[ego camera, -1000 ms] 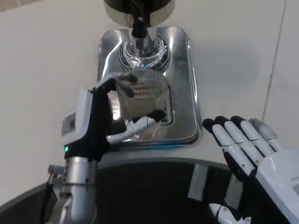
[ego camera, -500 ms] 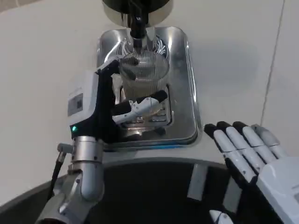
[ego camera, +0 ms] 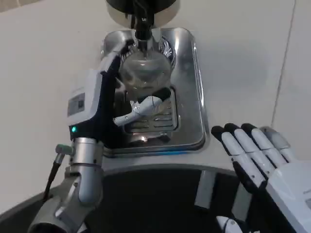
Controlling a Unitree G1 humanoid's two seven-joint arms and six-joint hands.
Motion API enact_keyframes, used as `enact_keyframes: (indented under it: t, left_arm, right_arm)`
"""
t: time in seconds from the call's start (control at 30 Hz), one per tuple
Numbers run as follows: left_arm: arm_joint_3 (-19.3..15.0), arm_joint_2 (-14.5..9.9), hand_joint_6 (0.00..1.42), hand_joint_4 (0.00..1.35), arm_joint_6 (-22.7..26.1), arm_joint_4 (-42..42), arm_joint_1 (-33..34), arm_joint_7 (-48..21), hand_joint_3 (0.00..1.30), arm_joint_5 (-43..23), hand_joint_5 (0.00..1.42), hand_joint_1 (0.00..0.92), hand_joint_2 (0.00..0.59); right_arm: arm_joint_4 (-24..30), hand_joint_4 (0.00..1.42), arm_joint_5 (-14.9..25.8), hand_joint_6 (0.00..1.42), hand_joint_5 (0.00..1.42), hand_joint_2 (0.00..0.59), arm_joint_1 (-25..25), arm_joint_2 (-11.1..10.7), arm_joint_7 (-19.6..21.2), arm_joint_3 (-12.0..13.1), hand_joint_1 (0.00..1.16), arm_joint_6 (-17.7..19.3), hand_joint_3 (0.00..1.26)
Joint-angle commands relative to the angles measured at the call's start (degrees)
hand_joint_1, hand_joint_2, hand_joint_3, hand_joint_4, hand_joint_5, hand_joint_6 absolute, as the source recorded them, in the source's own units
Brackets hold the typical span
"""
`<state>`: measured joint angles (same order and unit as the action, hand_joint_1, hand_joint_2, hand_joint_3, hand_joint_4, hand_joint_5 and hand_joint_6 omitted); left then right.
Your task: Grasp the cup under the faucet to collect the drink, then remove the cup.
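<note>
Left robot hand [ego camera: 109,104] is letting go of the clear cup [ego camera: 145,73] right under the faucet [ego camera: 142,33]; right robot hand [ego camera: 257,153] lies loose, fingers spread. No readable labels anywhere.

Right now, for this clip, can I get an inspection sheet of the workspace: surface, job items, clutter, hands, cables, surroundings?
Surface: white table, with a seam line at the right.
Job's things: clear ribbed cup standing on the steel drip tray, right below the black faucet.
Clutter: nothing seen.
Hands: left hand is letting go of the cup; right hand holds nothing, fingers extended, beside the tray.
Cables: a dark cable at the left wrist.
Surroundings: dark curved edge along the bottom.
</note>
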<state>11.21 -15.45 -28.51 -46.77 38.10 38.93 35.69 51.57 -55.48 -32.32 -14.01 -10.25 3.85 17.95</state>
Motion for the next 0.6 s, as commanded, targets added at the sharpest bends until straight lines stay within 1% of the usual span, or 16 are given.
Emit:
enact_keyframes:
  t: [0.03, 0.1, 0.17, 0.27, 0.3, 0.33, 0.4, 0.47, 0.5, 0.6]
  left_arm:
    - [-0.6, -2.23, 0.28, 0.0, -0.29, 3.64, -2.81, -5.42, 0.08, -3.16, 0.32, 0.189, 0.038]
    - [-0.82, -3.0, 0.25, 0.0, -0.08, 5.48, -4.0, -6.66, 0.06, -3.57, 0.3, 0.164, 0.03]
    - [-1.0, -4.46, 0.23, 0.0, -0.06, 7.77, -5.98, -8.03, 0.05, -3.59, 0.28, 0.146, 0.03]
    - [-1.49, -6.07, 0.21, 0.0, 0.16, 10.84, -8.59, -9.38, 0.03, -3.7, 0.26, 0.136, 0.02]
    - [-1.88, -7.25, 0.2, 0.0, 0.16, 12.77, -10.27, -9.95, 0.01, -3.57, 0.23, 0.135, 0.019]
    - [-2.18, -8.08, 0.18, 0.0, 0.27, 14.34, -11.54, -10.46, 0.0, -3.5, 0.21, 0.135, 0.018]
    - [-2.78, -11.6, 0.13, 0.0, 0.67, 20.01, -15.91, -11.01, 0.0, -1.13, 0.16, 0.138, 0.025]
    - [-3.39, -13.97, 0.11, 0.0, 1.31, 24.59, -19.43, -11.5, 0.0, 0.7, 0.15, 0.139, 0.026]
    - [-3.81, -14.9, 0.1, 0.0, 1.74, 26.69, -21.26, -11.82, 0.0, 1.37, 0.13, 0.139, 0.026]
    - [-5.44, -16.57, 0.09, 0.0, 3.52, 31.92, -26.14, -12.95, 0.0, 2.23, 0.11, 0.139, 0.026]
  right_arm:
    - [-0.93, 0.0, 1.42, 0.0, 0.0, 0.516, 1.14, 0.16, 0.03, 0.13, 0.17, -0.61, 0.0]
    - [-1.0, 0.0, 2.35, 0.0, 0.0, 0.516, 1.38, 0.19, -0.1, 0.56, 0.17, -1.09, 0.0]
    - [-0.74, 0.0, 5.2, 0.0, 0.0, 0.516, 2.07, 0.48, -0.81, 1.37, 0.17, -2.74, 0.0]
    - [-0.16, 0.0, 8.86, 0.0, 0.0, 0.516, 3.16, 0.68, -2.0, 1.94, 0.17, -4.92, 0.0]
    - [0.0, 0.0, 9.88, 0.0, 0.0, 0.516, 3.48, 0.67, -2.36, 2.05, 0.17, -5.53, 0.0]
    - [0.35, 0.0, 11.85, 0.0, 0.0, 0.516, 4.3, 0.65, -3.2, 2.22, 0.17, -6.66, 0.0]
    - [1.27, 0.0, 16.33, 0.0, 0.0, 0.516, 6.12, 1.04, -5.13, 2.69, 0.17, -10.02, 0.0]
    - [1.83, 0.0, 21.54, 0.0, 0.0, 0.516, 8.33, 1.24, -7.12, 3.66, 0.17, -14.0, 0.0]
    - [2.03, 0.0, 23.04, 0.0, 0.0, 0.516, 9.06, 1.05, -7.73, 4.02, 0.18, -15.2, 0.0]
    - [2.66, 0.0, 27.24, 0.0, 0.0, 0.516, 11.89, 0.04, -9.83, 4.96, 0.18, -19.04, 0.0]
